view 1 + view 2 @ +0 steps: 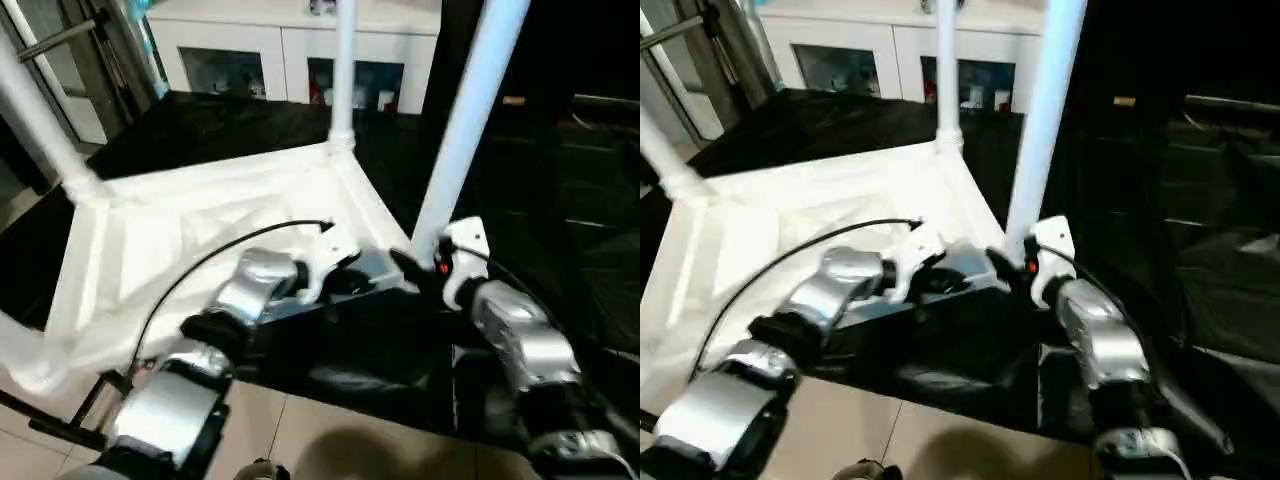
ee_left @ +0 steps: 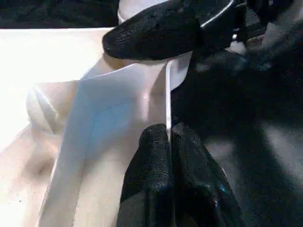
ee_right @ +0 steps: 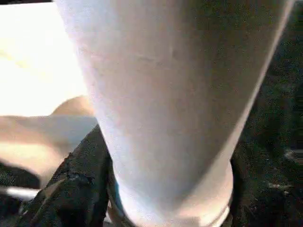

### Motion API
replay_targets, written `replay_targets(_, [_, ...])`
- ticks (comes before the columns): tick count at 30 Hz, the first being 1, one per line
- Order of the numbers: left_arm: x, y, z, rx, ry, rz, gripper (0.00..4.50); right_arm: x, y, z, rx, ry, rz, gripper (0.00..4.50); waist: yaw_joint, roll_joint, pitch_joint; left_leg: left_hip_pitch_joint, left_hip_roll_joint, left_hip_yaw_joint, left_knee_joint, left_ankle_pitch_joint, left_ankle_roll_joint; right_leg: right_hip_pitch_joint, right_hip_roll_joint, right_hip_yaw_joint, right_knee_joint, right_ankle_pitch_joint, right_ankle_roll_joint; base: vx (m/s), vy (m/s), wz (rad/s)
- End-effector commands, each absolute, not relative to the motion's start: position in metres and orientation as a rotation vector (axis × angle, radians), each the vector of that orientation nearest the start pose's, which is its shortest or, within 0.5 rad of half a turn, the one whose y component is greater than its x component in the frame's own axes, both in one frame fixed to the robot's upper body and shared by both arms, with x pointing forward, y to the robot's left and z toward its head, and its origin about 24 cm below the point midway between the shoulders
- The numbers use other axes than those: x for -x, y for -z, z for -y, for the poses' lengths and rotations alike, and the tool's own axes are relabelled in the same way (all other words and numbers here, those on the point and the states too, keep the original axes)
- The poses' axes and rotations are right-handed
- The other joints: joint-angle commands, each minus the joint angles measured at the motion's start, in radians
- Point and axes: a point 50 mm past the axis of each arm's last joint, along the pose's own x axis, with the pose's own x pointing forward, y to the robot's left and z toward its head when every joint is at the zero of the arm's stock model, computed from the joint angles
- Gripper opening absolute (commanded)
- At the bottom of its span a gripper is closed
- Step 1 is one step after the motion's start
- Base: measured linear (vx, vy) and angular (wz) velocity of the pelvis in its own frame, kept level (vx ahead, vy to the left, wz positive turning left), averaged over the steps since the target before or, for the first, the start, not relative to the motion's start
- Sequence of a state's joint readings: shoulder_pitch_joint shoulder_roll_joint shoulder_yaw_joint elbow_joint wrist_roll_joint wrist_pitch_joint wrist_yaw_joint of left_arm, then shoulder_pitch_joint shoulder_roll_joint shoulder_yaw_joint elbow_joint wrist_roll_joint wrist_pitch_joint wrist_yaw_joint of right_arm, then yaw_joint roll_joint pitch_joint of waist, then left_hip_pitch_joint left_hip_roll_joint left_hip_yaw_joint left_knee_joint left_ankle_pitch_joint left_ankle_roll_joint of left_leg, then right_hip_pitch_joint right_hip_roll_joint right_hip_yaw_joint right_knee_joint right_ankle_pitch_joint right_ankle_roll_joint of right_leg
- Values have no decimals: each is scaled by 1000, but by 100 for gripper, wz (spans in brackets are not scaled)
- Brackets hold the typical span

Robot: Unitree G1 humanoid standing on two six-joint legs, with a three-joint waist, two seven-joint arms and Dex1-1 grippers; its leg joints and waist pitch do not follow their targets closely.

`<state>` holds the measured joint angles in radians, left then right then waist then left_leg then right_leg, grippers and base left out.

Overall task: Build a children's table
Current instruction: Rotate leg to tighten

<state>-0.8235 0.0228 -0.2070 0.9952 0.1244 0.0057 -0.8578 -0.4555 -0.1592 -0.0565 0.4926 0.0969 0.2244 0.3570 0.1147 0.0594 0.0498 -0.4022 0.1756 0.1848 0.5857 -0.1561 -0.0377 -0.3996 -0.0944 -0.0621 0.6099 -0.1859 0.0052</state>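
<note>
While the left gripper [image 2: 169, 142] jaws pinch the ribbed top's [image 1: 150, 215] thin rim (glossy plastic), the right gripper [image 1: 425, 262] clasps a tapered leg [image 1: 465, 120].

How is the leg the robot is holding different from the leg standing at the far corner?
The near leg leans to one side, while the far leg stands straight up. The near leg looks thicker because it is closer; the far leg looks thin. The right gripper has its jaws around the near leg's base, but nothing touches the far leg. Both are white tubes rising from corners of the upside-down table top.
</note>
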Motion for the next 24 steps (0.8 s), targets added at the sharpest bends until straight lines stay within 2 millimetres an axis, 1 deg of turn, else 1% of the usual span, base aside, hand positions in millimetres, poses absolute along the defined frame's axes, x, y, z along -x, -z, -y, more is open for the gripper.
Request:
replay_targets(1, [-347, -74, -7, -256, 1153, -214, 0, -326, -17, 132, 20, -368, -368, 275, -4, -16, -70, 27, 48, -22, -70, -240, 32, 37, -65, 37, -83, -189, -222, 0, 0, 0])
replay_targets(2, [-347, -74, -4, -271, 1154, -209, 0, -325, -17, 123, 33, -422, -361, 275, 0, -18, -70, 25, 47, -22, -68, -236, 42, 43, -68, 37, -84, -189, -219, 0, 0, 0])
replay_targets(3, [-346, -73, -3, -280, 1162, -206, 0, -323, -17, 119, -5, -452, -359, 310, 0, -19, -70, 24, 47, -21, -67, -229, 48, 44, -67, 37, -83, -181, -217, 0, 0, 0])
replay_targets(4, [-346, -73, -3, -281, 1164, -206, 0, -323, -18, 118, -23, -461, -357, 310, 1, -19, -70, 24, 47, -21, -67, -227, 55, 45, -66, 38, -83, -176, -215, 0, 0, 0])
replay_targets(5, [-346, -73, -4, -279, 1173, -205, 0, -323, -20, 116, -75, -490, -348, 345, 3, -20, -70, 23, 48, -21, -67, -220, 70, 46, -67, 37, -82, -167, -216, 0, 0, 0])
replay_targets(7, [-345, -73, -5, -277, 1191, -203, 0, -323, -22, 117, -72, -509, -335, 348, 3, -21, -69, 22, 49, -21, -68, -228, 74, 46, -67, 37, -83, -182, -214, 0, 0, 0])
replay_targets(9, [-343, -73, -9, -279, 1241, -190, 0, -321, -25, 121, -27, -549, -316, 381, 2, -21, -68, 23, 49, -22, -69, -237, 71, 46, -67, 36, -85, -205, -211, 0, 0, 0])
replay_targets(10, [-342, -73, -10, -278, 1252, -187, 0, -321, -26, 122, -23, -560, -312, 381, 3, -21, -68, 23, 49, -22, -69, -240, 71, 46, -68, 36, -86, -212, -209, 0, 0, 0])
replay_targets(11, [-338, -72, -14, -280, 1319, -173, 0, -316, -29, 127, 8, -641, -293, 381, 3, -22, -69, 21, 50, -23, -68, -231, 74, 48, -68, 37, -83, -192, -211, 0, 0, 0])
replay_targets(12, [-338, -72, -14, -280, 1319, -173, 0, -316, -29, 127, 8, -641, -293, 381, 6, -23, -68, 21, 50, -23, -68, -227, 79, 50, -67, 36, -84, -188, -208, 0, 0, 0])
replay_targets(13, [-336, -72, -16, -284, 1346, -165, 0, -314, -30, 129, 24, -676, -285, 381, 6, -22, -70, 20, 52, -22, -66, -216, 88, 49, -68, 37, -80, -164, -214, 0, 0, 0])
replay_targets(14, [-335, -71, -19, -288, 1373, -165, 0, -309, -32, 133, 39, -733, -277, 381, 7, -21, -70, 19, 51, -22, -65, -212, 91, 51, -68, 36, -79, -154, -217, 0, 0, 0])
replay_targets(15, [-333, -71, -23, -290, 1399, -168, 0, -304, -35, 137, 50, -792, -273, 381, 10, -22, -70, 19, 53, -20, -63, -204, 102, 50, -67, 37, -77, -130, -225, 0, 0, 0])
replay_targets(16, [-333, -70, -26, -290, 1413, -172, 0, -302, -36, 140, 54, -820, -273, 381, 11, -23, -69, 18, 52, -20, -63, -202, 109, 52, -68, 36, -76, -126, -230, 0, 0, 0])
replay_targets(17, [-332, -70, -28, -290, 1431, -176, 0, -298, -38, 143, 59, -853, -273, 381, 13, -22, -70, 19, 55, -18, -60, -198, 116, 49, -65, 36, -74, -120, -236, 0, 0, 0])
replay_targets(18, [-331, -69, -30, -292, 1447, -178, 0, -296, -40, 146, 62, -878, -276, 381, 14, -19, -70, 19, 54, -19, -60, -201, 119, 49, -65, 34, -74, -128, -241, 0, 0, 0])
replay_targets(19, [-328, -69, -35, -290, 1486, -179, 0, -290, -42, 152, 72, -934, -287, 381, 18, -20, -69, 22, 56, -19, -61, -214, 117, 48, -67, 35, -78, -148, -243, 0, 0, 0])
replay_targets(20, [-327, -69, -38, -289, 1504, -175, 0, -287, -43, 155, 75, -964, -296, 381, 25, -17, -69, 23, 59, -19, -61, -221, 115, 47, -68, 37, -78, -164, -243, 0, 0, 0])
replay_targets(22, [-326, -70, -42, -283, 1530, -171, 0, -281, -45, 161, 69, -1017, -323, 381, 28, -18, -68, 22, 59, -19, -62, -225, 112, 46, -66, 37, -77, -171, -244, 0, 0, 0])
replay_targets(24, [-323, -70, -45, -270, 1568, -170, 0, -275, -46, 167, 85, -1072, -352, 381, 35, -20, -68, 23, 62, -20, -63, -230, 109, 45, -68, 38, -77, -184, -241, 0, 0, 0])
